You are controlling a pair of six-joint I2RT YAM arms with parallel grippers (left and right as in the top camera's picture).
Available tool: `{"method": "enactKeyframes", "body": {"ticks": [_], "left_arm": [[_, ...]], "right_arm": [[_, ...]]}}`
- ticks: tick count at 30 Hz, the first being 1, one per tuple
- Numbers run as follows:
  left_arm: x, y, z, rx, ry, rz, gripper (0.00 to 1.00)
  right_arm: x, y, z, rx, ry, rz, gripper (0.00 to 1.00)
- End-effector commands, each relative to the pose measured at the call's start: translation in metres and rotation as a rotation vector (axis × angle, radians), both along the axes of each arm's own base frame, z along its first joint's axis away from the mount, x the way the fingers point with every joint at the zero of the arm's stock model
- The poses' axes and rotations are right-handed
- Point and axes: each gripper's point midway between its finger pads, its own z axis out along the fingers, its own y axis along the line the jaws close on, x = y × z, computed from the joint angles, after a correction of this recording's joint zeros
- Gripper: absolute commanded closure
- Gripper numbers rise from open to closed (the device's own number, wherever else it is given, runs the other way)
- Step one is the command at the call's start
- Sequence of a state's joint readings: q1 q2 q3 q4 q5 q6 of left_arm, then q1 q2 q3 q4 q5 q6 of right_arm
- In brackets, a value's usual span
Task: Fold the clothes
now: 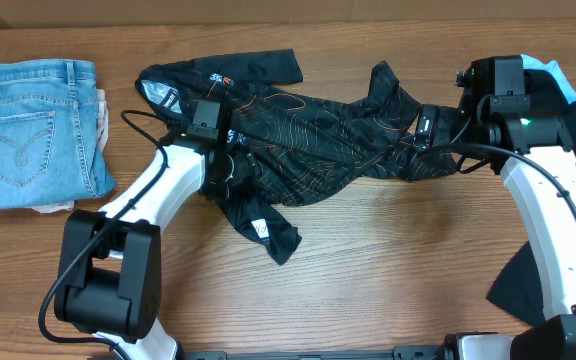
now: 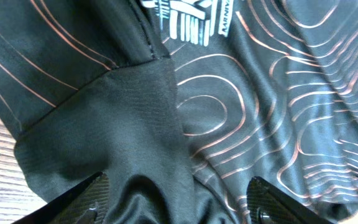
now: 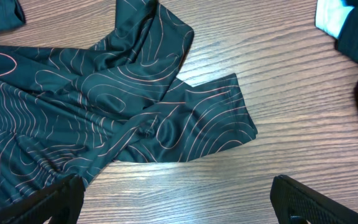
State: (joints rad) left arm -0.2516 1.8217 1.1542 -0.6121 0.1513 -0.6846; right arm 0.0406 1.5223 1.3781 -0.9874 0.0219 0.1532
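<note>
Overhead: jersey (image 1: 308, 135) lay unfolded, first grasp pending

We found the black jersey sprawled and wrinkled on the desk (image 1: 388, 260), just beside the folded jeans (image 1: 33, 130). Our left tool (image 2: 178, 196) sat low over the jersey's end nearer the jeans. Its fingers were apart, with a raised ridge of cloth by a seam between them, not pinched. Our right tool (image 3: 179, 199) hovered at the end farthest from the jeans, fingers wide apart and holding nothing, the hem just ahead of it. We judged the step to be taking hold for flattening. To do it well, we needed to pinch a single layer at the seam and take the far hem likewise. Then both ends had to be drawn apart evenly, so the wrinkles pulled out before any fold.
</note>
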Motion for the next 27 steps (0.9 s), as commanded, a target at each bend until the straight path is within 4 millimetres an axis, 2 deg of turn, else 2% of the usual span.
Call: {"method": "enactKeyframes", "body": {"ticks": [1,6,9,15,22,27], "left_arm": [[0.0,0.003,-0.006,0.04,-0.008,0.034,0.26],[0.001,0.001,-0.015,0.036,0.008,0.04,0.3],[0.001,0.0,-0.023,0.036,0.02,0.048,0.38],[-0.001,-0.003,-0.04,0.026,0.055,0.045,0.4],[0.001,-0.003,-0.036,0.017,0.056,0.042,0.65],[0.004,-0.003,-0.017,0.028,0.043,0.007,0.88]], "right_arm": [[0.002,0.001,0.012,0.009,-0.037,0.001,0.0],[0.001,0.001,0.012,0.009,-0.036,0.001,0.0],[0.001,0.001,0.012,0.009,-0.036,0.001,0.0],[0.001,0.001,0.012,0.009,-0.034,0.001,0.0],[0.001,0.001,0.012,0.009,-0.034,0.001,0.0],[0.001,0.001,0.012,0.009,-0.033,0.001,0.0]]}}
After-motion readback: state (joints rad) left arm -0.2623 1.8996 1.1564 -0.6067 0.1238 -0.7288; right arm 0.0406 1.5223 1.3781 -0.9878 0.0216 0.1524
